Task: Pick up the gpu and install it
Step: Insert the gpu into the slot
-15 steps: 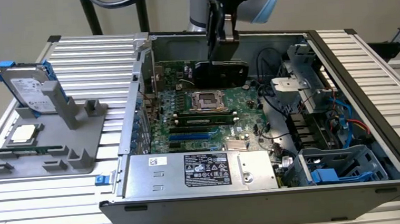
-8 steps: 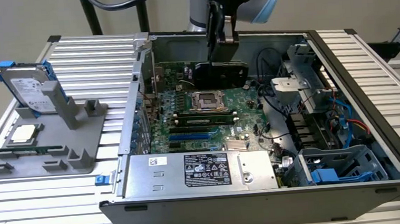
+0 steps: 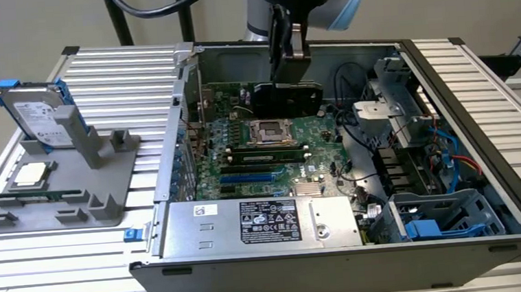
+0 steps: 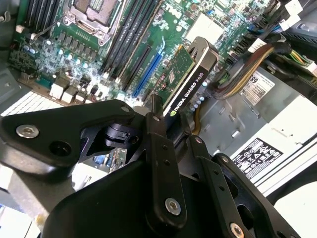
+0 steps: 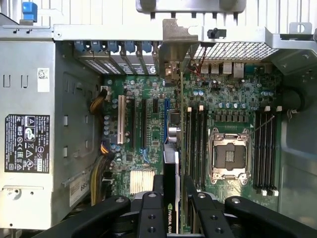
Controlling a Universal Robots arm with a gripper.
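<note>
First wrist view shows my gripper (image 5: 171, 208) pinching the gpu (image 5: 170, 163) edge-on between its 2 fingers, held above the motherboard (image 5: 143, 129) inside the open computer case (image 3: 459, 91), roughly over the expansion slots, though I can't judge its height. I'd treat it as light, stiff and fragile, best gripped on the cooler's flat sides.

The open computer case (image 3: 482, 172) lies toward the table's (image 3: 99, 68) right edge in the exterior view. The holder tray (image 3: 53, 202) (carrying the hard drive (image 3: 38, 117) and CPU chip (image 3: 29, 174)) sits near the left edge. The gpu (image 3: 287, 97) hangs above the motherboard (image 3: 270, 152) inside the case.
</note>
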